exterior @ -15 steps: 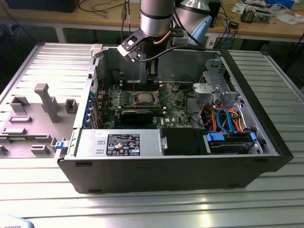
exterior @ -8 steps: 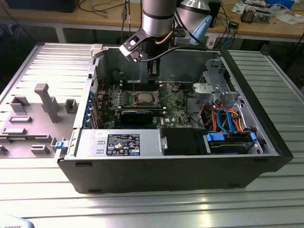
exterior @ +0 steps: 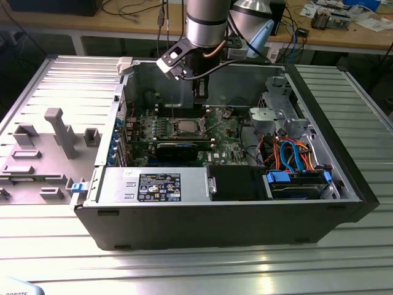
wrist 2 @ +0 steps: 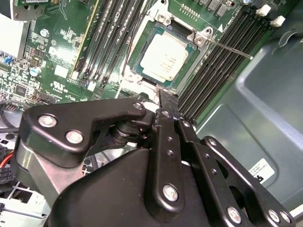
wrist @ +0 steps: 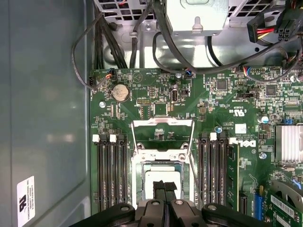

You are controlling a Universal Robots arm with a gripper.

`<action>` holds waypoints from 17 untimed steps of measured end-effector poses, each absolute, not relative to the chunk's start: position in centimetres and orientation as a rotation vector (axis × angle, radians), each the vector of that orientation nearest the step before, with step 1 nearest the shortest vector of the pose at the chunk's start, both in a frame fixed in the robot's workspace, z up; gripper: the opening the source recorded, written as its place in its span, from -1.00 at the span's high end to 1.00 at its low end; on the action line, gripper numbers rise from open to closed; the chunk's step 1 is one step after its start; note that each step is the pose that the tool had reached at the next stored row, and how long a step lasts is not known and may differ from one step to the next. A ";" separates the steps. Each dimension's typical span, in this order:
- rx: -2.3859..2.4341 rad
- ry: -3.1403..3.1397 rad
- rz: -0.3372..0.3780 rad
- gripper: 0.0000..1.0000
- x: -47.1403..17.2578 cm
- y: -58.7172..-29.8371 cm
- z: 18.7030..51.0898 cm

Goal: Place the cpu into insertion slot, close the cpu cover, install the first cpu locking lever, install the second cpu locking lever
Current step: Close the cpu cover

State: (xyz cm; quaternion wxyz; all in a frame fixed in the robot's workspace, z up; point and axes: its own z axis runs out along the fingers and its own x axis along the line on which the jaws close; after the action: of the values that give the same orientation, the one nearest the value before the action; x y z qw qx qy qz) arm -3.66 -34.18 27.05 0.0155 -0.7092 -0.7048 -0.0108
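The cpu (wrist: 162, 176) lies flat in the slot (wrist: 140, 180), edges square to it, with memory slots (wrist: 110, 175) close on two sides and the case wall (wrist: 47, 118) beyond. The gripper (wrist: 164, 188) hangs over one edge of the chip, its fingers pressed together on nothing. The first wrist view shows the cover (wrist: 162, 123) swung open away from the slot, the second wrist view a thin lever (wrist 2: 229, 48) lying across the memory slots, and the exterior view open room above the board inside the case (exterior: 215, 221)

Seated cpu (wrist: 156, 178) in insertion slot (wrist: 139, 182), cpu cover (wrist: 162, 122) open, tool (wrist: 164, 186) over it
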 end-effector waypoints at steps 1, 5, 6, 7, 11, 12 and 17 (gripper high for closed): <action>-2.206 -2.193 -0.034 0.79 -3.6 -34.2 27.0; -2.206 -2.193 -0.034 0.79 -3.4 -34.2 27.0; -2.206 -2.193 -0.034 0.79 -3.3 -34.2 27.0; -2.206 -2.193 -0.034 0.79 -3.3 -34.2 27.0; -2.206 -2.193 -0.034 0.79 -3.1 -34.2 27.0; -2.206 -2.193 -0.034 0.79 -3.0 -34.2 27.0; -2.206 -2.193 -0.034 0.79 -2.8 -34.2 27.0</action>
State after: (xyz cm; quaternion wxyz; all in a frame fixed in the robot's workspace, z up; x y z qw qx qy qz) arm -2.76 -34.18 27.05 0.0154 -0.7092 -0.7048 -0.0108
